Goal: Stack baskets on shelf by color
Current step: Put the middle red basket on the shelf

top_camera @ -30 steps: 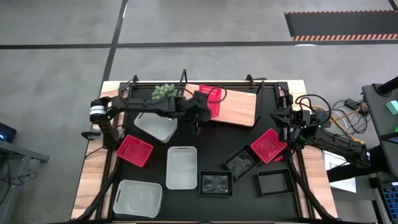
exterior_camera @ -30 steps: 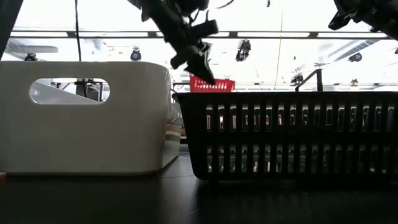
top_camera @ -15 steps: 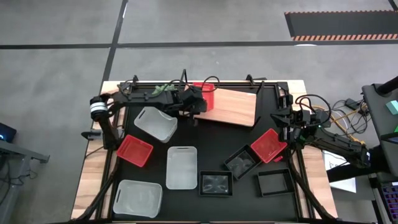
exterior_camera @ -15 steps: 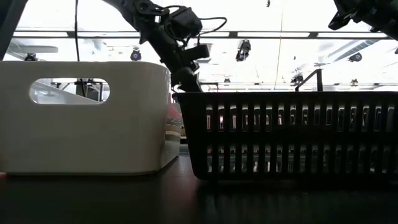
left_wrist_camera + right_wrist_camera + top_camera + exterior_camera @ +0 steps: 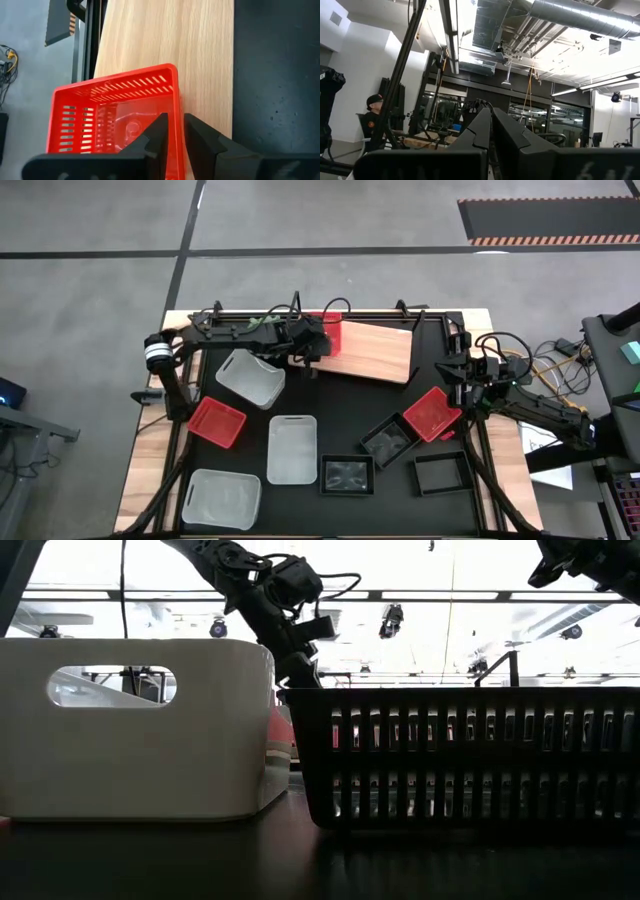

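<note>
Right now my left gripper (image 5: 174,131) sits at the far left end of the shelf (image 5: 375,352), its fingers straddling the near wall of a red basket (image 5: 112,120) that rests on the wood. The jaws stand only slightly parted around that thin rim, so I judge they are just letting go rather than clamping; whether either pad touches the plastic I cannot tell. I put this basket at the board's end, I think, so the rest of the wood stays free for the other two colours. My right gripper (image 5: 491,131) is pressed shut on nothing, parked at the table's right edge and pointing up at the ceiling, out of the way. Two more red baskets wait on the mat: one (image 5: 216,422) at the left, one (image 5: 432,412) at the right, close to my idle arm. Three white baskets (image 5: 251,378) and three black ones (image 5: 346,476) are scattered on the mat too, none stacked. From above, my own arm covers most of the basket on the shelf, leaving only a red sliver visible. At table height, a white basket (image 5: 140,730) and a black one (image 5: 470,755) fill the foreground and block the shelf almost entirely.
</note>
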`<state>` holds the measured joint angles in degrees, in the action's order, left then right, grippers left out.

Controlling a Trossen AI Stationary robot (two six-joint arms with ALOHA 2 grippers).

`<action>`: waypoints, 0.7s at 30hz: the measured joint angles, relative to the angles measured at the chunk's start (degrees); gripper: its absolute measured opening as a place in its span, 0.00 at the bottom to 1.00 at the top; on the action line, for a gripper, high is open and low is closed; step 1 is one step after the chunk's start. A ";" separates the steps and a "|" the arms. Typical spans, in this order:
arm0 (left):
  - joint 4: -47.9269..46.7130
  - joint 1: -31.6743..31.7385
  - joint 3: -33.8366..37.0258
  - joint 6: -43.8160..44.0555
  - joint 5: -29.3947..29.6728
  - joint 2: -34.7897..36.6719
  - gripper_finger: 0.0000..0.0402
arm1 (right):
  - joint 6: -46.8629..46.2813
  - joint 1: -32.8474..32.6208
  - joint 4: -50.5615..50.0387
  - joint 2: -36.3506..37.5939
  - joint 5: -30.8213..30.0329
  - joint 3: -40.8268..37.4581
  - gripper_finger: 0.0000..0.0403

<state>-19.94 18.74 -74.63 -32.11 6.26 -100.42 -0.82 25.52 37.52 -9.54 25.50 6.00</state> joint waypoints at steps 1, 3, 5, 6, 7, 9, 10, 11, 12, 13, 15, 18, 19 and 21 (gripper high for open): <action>-0.03 0.00 0.00 0.02 -0.01 0.06 0.11 | 0.00 0.02 0.00 -0.02 -0.01 0.00 0.03; -0.13 -0.15 0.02 0.08 0.00 0.46 0.11 | 0.01 0.00 0.00 0.00 0.01 0.00 0.03; 0.00 -0.74 0.00 0.31 0.04 1.27 0.11 | 0.02 0.02 0.03 0.00 -0.01 0.00 0.03; -0.07 -1.20 -0.26 1.29 0.03 1.68 0.11 | 0.06 0.02 0.11 0.00 -0.01 0.00 0.03; 0.28 -1.66 -0.71 3.06 0.00 1.91 0.11 | 0.35 0.00 0.19 0.00 0.01 0.00 0.03; 3.63 -2.67 -1.75 8.98 0.22 1.95 0.11 | 0.98 0.00 0.34 0.00 -0.01 0.00 0.03; 5.96 -3.24 -2.22 11.90 0.88 1.95 0.11 | 1.30 0.02 0.37 0.00 -0.01 0.00 0.03; 8.60 -3.85 -2.41 14.27 2.05 1.98 0.11 | 1.51 0.00 0.42 0.00 -0.01 0.00 0.03; 11.36 -4.56 -2.43 15.79 3.23 1.91 0.11 | 1.64 0.01 0.46 0.00 -0.01 0.03 0.03; 14.28 -5.26 -2.47 16.71 5.00 1.38 0.10 | 1.72 0.00 0.45 0.00 -0.01 0.15 0.03; 17.75 -6.28 -2.49 18.39 10.11 0.60 0.08 | 1.69 0.01 0.51 0.00 -0.01 0.40 0.03; 19.31 -6.43 -2.75 20.24 14.28 -0.52 0.04 | 1.46 0.00 0.42 0.00 -0.01 0.48 0.03; 19.35 -5.94 -2.79 20.94 14.42 -0.62 0.02 | 1.46 0.00 0.44 0.00 -0.03 0.48 0.03; 19.12 -4.84 -2.79 22.67 14.69 -0.69 0.01 | 1.42 0.00 0.48 0.00 -0.03 0.48 0.03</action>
<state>-0.83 13.90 -77.42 -9.44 20.95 -101.11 0.60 25.52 38.00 -9.54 25.47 6.48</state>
